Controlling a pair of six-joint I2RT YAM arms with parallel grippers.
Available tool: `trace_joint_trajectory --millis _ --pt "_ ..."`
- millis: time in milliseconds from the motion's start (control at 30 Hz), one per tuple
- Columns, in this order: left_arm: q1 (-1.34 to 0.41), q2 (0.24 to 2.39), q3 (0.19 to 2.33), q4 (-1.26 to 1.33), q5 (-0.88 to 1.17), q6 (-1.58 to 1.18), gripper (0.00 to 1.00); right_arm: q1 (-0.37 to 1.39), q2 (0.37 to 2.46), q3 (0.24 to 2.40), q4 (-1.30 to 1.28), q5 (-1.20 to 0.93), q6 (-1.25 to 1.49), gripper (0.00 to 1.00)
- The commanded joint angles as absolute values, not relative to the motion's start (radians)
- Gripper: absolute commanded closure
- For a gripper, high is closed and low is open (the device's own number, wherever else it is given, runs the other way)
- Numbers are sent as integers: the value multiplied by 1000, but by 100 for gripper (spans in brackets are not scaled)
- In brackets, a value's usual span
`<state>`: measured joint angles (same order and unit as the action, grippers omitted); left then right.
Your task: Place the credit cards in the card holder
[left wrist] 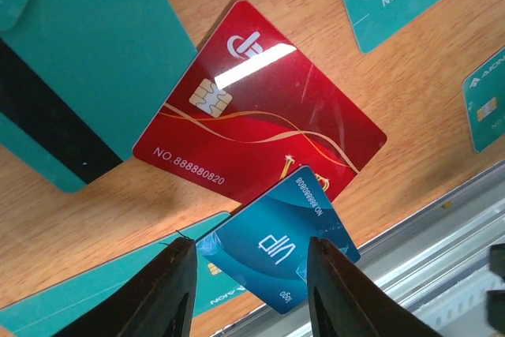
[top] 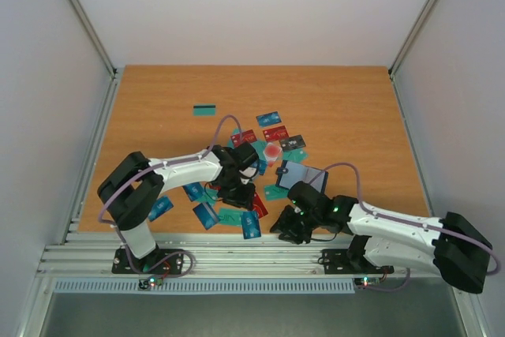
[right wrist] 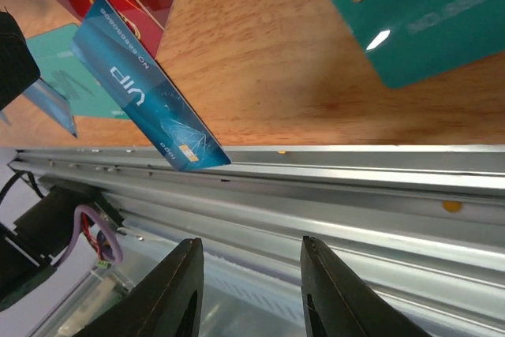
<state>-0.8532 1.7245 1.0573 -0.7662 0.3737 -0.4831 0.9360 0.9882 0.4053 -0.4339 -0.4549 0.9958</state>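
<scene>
Several credit cards lie in a loose heap (top: 260, 147) at mid-table. The dark navy card holder (top: 303, 175) lies at the heap's right, just behind my right wrist. A blue VIP card (top: 251, 225) overhangs the table's near edge, next to a red card (top: 254, 204). My left gripper (top: 239, 193) hovers over them, open. In the left wrist view the blue card (left wrist: 276, 249) lies between and below the open fingers of my left gripper (left wrist: 252, 293), partly on the red card (left wrist: 252, 108). My right gripper (top: 286, 230) is open and empty over the rails, with the blue card (right wrist: 146, 88) ahead of its fingers (right wrist: 248, 293).
Aluminium rails (top: 237, 254) run along the table's near edge, also in the right wrist view (right wrist: 355, 195). A lone teal card with a dark stripe (top: 205, 110) lies at the back left. Teal cards (left wrist: 71, 76) surround the red one. White walls enclose the table.
</scene>
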Motion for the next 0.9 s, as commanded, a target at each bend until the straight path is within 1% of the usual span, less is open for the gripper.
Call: trace_joint_trajectory --millis 0,233,467,633,867 --pt "-858 1759 1053 -731 410 -431 60 1031 1090 401 -221 -318 1128 63" --pt "-862 1782 1026 -712 443 -402 60 1116 1230 403 -67 -269 1184 61" --pt "-865 1791 1013 -707 458 -390 60 1135 1318 393 -4 -238 1226 57" --pt "-867 1796 1011 -705 464 -388 60 1137 1363 375 90 -232 1231 53" --pt "-867 1808 1022 -714 474 -380 61 1141 1416 322 234 -230 1254 57"
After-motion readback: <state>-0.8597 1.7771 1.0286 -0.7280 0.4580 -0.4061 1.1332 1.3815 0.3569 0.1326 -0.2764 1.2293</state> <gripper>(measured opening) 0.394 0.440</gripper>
